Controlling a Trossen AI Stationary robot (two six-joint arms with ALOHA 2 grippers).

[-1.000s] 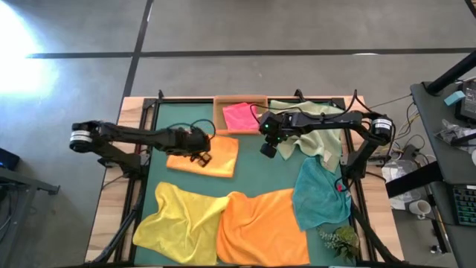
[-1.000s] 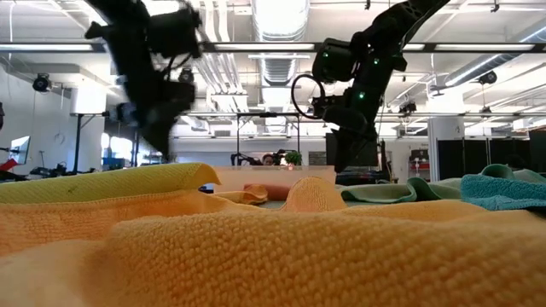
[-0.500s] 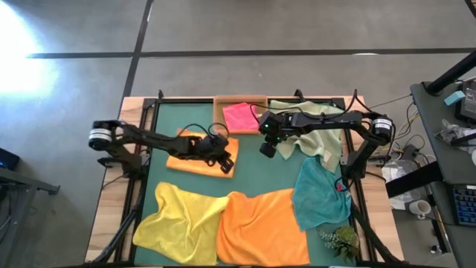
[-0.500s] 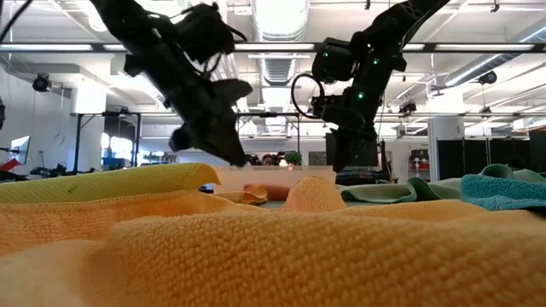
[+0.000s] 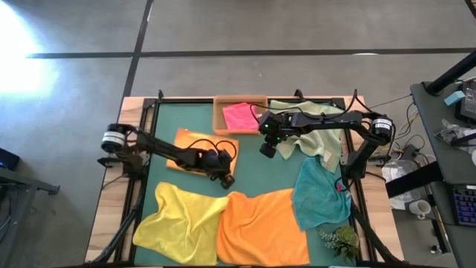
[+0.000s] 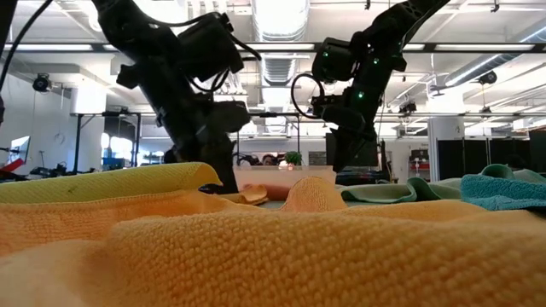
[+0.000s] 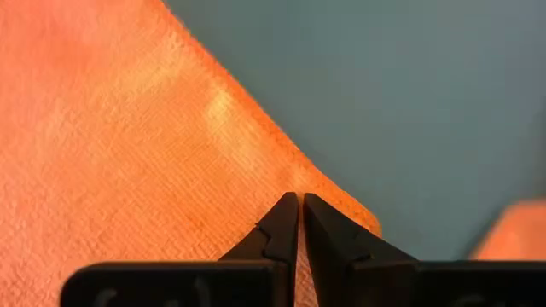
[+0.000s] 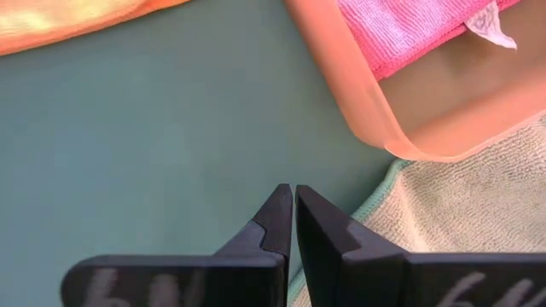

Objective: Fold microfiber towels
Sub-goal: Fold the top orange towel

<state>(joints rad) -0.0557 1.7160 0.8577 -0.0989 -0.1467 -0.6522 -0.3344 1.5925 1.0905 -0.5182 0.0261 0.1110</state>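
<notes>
A folded orange towel (image 5: 195, 141) lies flat on the green mat (image 5: 178, 119). My left gripper (image 5: 228, 181) is shut and slants down at that towel's near right corner (image 7: 341, 209). My right gripper (image 5: 268, 150) hangs shut above the bare mat beside the plastic tray (image 5: 220, 119), holding nothing. A pink towel (image 5: 238, 115) lies in the tray. A pale green towel (image 5: 316, 112) lies at the far right, a teal one (image 5: 320, 195) below it. Along the near edge a yellow towel (image 5: 178, 217) and a second orange towel (image 5: 264, 227) lie spread out. My left gripper's shut fingertips (image 7: 286, 209) stand at the folded orange towel's near right corner, slanting down from the table's left. Whether they touch the cloth I cannot tell.
The tray's rim (image 8: 375, 128) and the pale green towel's edge (image 8: 461, 222) lie just beyond my right gripper. A small green sprig (image 5: 338, 240) sits at the near right corner. Bare mat shows between the folded towel and the near towels.
My left gripper has travelled across the folded orange towel toward the table's right and near edges, sinking and tipping more steeply downward, its fingers staying shut. It now stands at the towel's near right corner.
</notes>
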